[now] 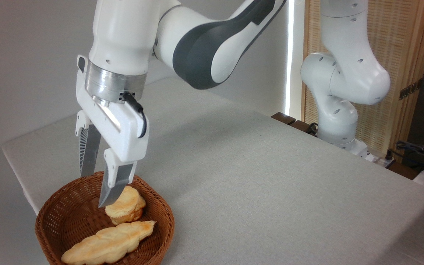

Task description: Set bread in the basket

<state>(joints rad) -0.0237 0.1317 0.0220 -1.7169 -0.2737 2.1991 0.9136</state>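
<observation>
Plainly, the bread [109,243] lies inside the basket [162,230], flat along the near side of the bowl with one end toward the front rim and the other pointing at the right rim, past the small bun [125,209] behind it. I have the gripper [96,189] above the back of the basket with its fingers apart and nothing between them; the nearer fingertip hangs just over the bun, and I cannot tell whether it touches. As I judge it, the loaf handles as a light thing, fairly stiff along its length since it keeps its leaf shape while resting on the curved weave, with a dry, browned, braided crust that gives the fingers some bite and should not slip. It could dent or crumble under a hard squeeze, so a gentle pinch suits it. If I had to take it up, I would close across the narrow width near the middle, where the braid is thickest and the ends balance. The basket looks rigid and steady on the table [271,176]. I see no brand, label or readable writing on the bread, the basket or the arm.
</observation>
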